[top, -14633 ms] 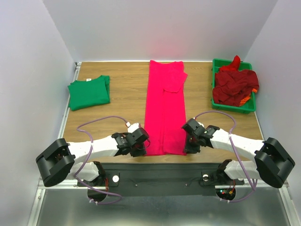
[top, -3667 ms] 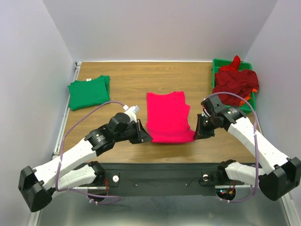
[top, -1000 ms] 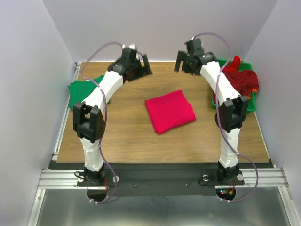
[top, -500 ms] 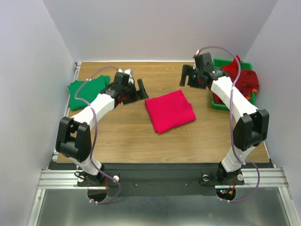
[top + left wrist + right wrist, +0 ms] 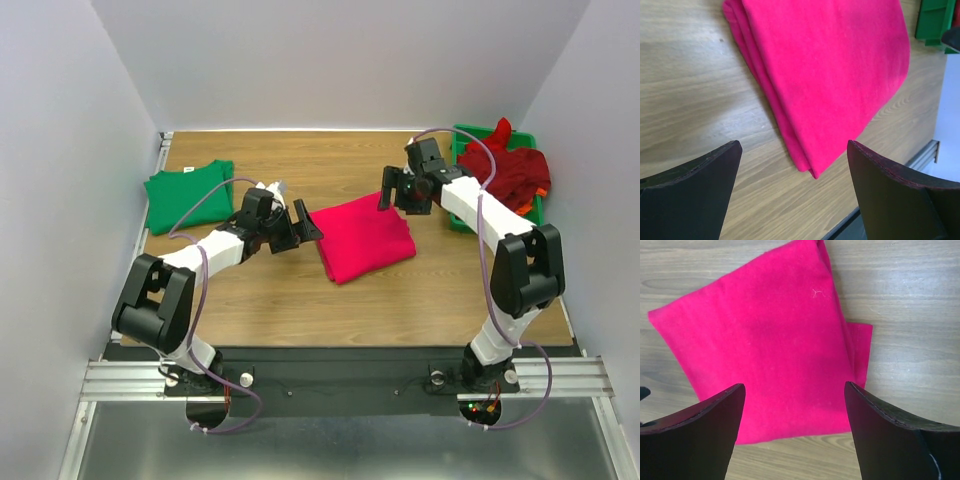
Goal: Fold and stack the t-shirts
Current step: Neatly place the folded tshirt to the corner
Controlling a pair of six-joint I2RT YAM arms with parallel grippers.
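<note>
Shirt (image 5: 365, 238), pink and folded, lay on the table (image 5: 270, 295) between left gripper (image 5: 302, 222) and right gripper (image 5: 393, 195), both spread wide, holding nothing.

The brown wood-grain table (image 5: 260, 290) carries a folded bright pink-red cloth t-shirt (image 5: 365, 237) at its middle, lying askew. A folded green cloth t-shirt (image 5: 188, 195) lies near the far left corner, and a green plastic tray (image 5: 465, 130) in the far right corner.

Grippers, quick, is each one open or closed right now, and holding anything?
Left gripper: open, holding nothing, over the pink t-shirt.
Right gripper: open, holding nothing, over the same shirt.
</note>
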